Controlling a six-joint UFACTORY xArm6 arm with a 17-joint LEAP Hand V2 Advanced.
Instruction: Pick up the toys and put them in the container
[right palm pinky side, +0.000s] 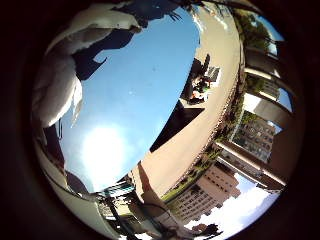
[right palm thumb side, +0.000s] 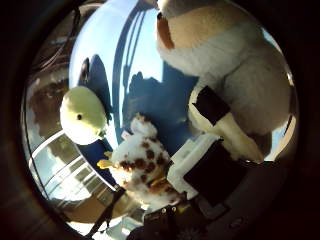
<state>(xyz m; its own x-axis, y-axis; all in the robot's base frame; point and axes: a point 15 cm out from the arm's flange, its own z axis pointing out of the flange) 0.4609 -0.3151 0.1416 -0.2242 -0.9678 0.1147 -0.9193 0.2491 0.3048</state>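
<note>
In the thumb side palm view a big beige and white plush toy (right palm thumb side: 225, 60) with an orange patch fills much of the picture, close to the palm. My hand (right palm thumb side: 215, 165) has white and black fingers (right palm thumb side: 228, 125) curled against it. On the blue table (right palm thumb side: 130, 60) beyond lie a round yellow-green toy (right palm thumb side: 85, 112) with a black eye and a white toy with brown spots (right palm thumb side: 140, 160). These two lie close together, the spotted one right beside the hand. No container can be made out.
The little finger side palm view shows the blue table top (right palm pinky side: 140, 90) with a bright glare, pale rounded shapes (right palm pinky side: 55, 85) at its edge, and tan pavement (right palm pinky side: 190, 135) and buildings (right palm pinky side: 215, 190) beyond. White bars (right palm thumb side: 60, 175) stand past the table's edge.
</note>
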